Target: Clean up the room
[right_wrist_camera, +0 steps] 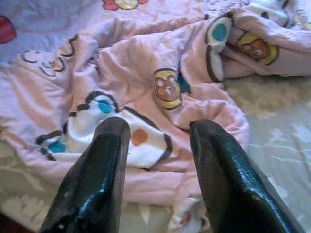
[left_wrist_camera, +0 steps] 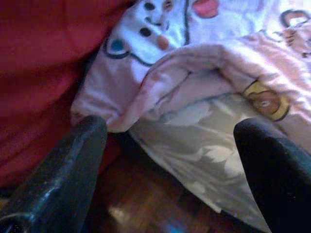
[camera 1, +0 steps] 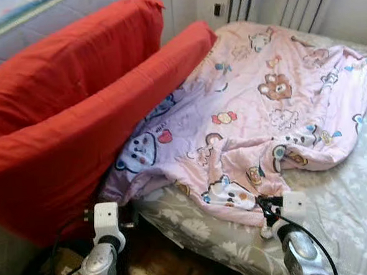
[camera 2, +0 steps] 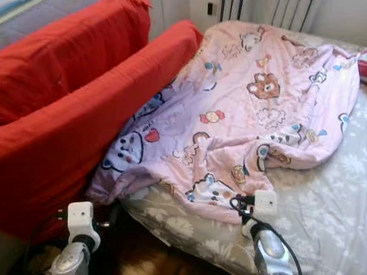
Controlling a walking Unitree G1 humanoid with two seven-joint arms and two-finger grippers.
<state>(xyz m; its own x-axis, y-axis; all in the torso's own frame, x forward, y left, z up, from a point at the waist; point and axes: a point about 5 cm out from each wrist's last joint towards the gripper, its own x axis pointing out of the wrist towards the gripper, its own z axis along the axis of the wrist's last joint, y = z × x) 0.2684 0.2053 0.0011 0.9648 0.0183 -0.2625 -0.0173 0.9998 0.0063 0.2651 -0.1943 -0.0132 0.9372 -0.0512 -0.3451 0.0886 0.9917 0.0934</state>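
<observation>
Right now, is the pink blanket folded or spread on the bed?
Spread but rumpled, not folded. The blanket covers much of the bed, with its near edge bunched in creases and one corner against the red cushion.

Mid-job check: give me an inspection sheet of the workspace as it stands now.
Surface: bed with grey floral sheet, partly bare.
Job's things: pink cartoon blanket, crumpled, unfolded, near edge overhanging the bed's corner.
Clutter: two red cushions leaning along the bed's left side.
End effectors: left end effector open, at the blanket's corner; right end effector open, over the blanket's edge.
Cables: black cable at right wrist.
Surroundings: wooden floor; curtain behind.
</observation>
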